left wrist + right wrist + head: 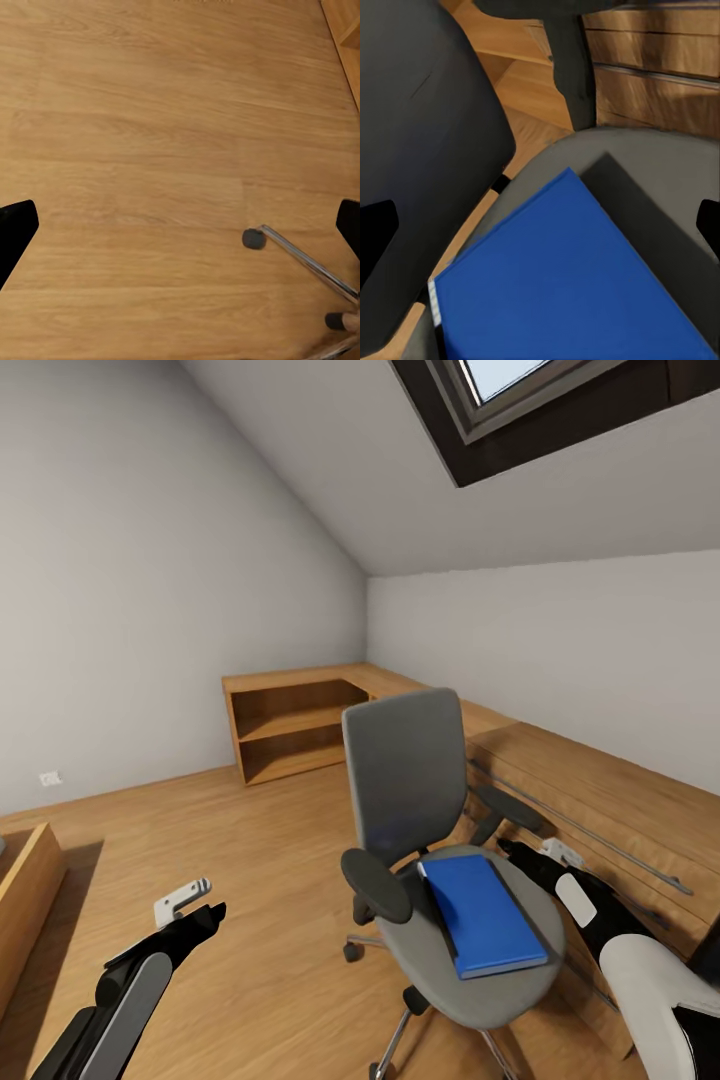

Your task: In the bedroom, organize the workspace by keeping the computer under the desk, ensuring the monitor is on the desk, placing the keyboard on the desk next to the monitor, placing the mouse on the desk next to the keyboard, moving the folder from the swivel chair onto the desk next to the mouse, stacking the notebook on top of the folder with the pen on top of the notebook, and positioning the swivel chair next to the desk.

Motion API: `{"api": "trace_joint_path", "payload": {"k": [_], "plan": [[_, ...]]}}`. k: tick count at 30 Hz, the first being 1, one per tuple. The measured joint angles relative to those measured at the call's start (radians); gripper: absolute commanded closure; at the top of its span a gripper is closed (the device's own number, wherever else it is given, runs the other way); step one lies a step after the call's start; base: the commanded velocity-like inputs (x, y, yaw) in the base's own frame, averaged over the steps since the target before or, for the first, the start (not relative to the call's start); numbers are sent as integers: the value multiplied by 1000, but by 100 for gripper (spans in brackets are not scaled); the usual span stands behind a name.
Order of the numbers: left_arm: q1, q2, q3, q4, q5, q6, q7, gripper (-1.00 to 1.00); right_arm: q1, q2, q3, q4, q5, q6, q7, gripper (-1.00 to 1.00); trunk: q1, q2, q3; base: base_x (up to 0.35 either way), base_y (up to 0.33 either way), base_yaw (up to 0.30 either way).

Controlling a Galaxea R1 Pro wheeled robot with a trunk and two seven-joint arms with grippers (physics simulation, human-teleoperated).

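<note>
Blue folder [487, 915] lies flat on the seat of the swivel chair [405, 775], one corner toward the backrest, long edge running out toward the seat's front edge; its dark shadow shows on the seat beside its corner in the right wrist view [577, 277]. Judged thin, light, fairly stiff, with a smooth cover likely to slide on the seat fabric. It lies flush, so a top pinch has no purchase; best hold looks like the edge nearest the seat's front rim, where a finger could get beneath. The chair rolls and swivels, so any push on the folder may turn the seat. My right gripper [548, 852] hangs at the seat's right edge by the armrest, just beside the folder, not touching it; fingers spread apart, nothing between them. My left gripper [190, 905] hangs over bare wooden floor [250, 840], well apart from the chair, fingers also spread and empty; one chrome leg with its caster [253, 238] shows below it. Low wooden shelf [290, 725] stands against the far wall behind the chair.
</note>
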Motion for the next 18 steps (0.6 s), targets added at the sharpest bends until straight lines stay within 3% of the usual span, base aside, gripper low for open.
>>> {"api": "trace_joint_path", "payload": {"k": [14, 16, 18], "plan": [[0, 0, 0, 2, 0, 0, 0, -100, -1, 6, 10, 2, 13, 1, -117, -100, 0, 0, 0, 124, 0, 0], [0, 0, 0, 2, 0, 0, 0, -100, -1, 8, 10, 2, 24, 1, -142, -100, 0, 0, 0, 127, 0, 0], [0, 0, 0, 2, 0, 0, 0, -100, -1, 10, 11, 3, 60, 1, -176, -100, 0, 0, 0, 43, 0, 0]]}}
